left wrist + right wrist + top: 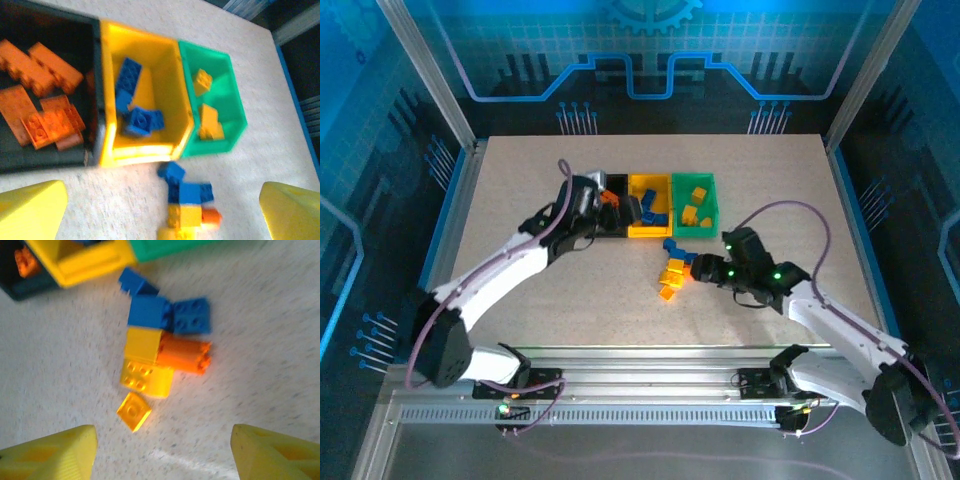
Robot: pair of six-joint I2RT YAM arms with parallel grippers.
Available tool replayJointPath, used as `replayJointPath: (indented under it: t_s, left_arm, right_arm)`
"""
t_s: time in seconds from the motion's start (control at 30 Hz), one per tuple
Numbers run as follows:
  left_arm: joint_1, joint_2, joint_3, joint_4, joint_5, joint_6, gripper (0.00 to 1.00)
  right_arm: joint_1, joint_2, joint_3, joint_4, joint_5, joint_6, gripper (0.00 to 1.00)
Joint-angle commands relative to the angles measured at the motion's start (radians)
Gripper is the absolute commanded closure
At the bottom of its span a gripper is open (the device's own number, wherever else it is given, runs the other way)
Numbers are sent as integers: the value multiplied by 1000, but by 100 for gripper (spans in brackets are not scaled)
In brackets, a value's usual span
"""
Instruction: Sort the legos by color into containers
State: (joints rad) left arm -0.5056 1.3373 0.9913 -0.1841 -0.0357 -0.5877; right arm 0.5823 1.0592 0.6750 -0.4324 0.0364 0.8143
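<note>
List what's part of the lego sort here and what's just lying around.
Job:
black bin, yellow bin, green bin
orange bricks, blue bricks and yellow bricks, already binned
loose bricks beside the bins

Not job, just fixtures:
table
aluminium rail at the arm bases

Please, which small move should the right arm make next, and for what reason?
Probably lower the right gripper onto the small single-stud brick. Its jaws are open above the loose pile, and that brick lies nearest the gripper, at the edge of the pile. Closing on it therefore seems least likely to disturb the other bricks.
</note>
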Motion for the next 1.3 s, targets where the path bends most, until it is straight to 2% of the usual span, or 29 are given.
replayJointPath:
  t_s: [0.0, 0.17, 0.3, 0.53, 0.77, 0.93, 1.1, 1.27]
  left_arm:
    - [-20, -102, -163, 55, 12, -79, 1]
    - [-29, -263, -344, 80, -22, -144, 1]
    - [-30, -359, -436, 74, -49, -164, 1]
    - [-30, -415, -514, 92, -12, -182, 1]
    - [-29, -441, -552, 104, -5, -176, 1]
    - [-29, -463, -559, 96, -17, -156, 1]
    - [-28, -465, -558, 87, -22, -153, 1]
    - [-29, -464, -559, 88, -32, -160, 1]
  right_arm:
    - [104, 81, 33, 8, 98, 99, 27]
    - [280, 236, 98, -24, 261, 282, 27]
    - [341, 388, 195, -95, 321, 395, 28]
    - [360, 579, 338, -144, 306, 450, 28]
    - [357, 682, 409, -210, 332, 488, 30]
    - [347, 734, 419, -221, 304, 500, 32]
    - [345, 747, 386, -199, 280, 507, 39]
    - [336, 740, 362, -168, 260, 478, 52]
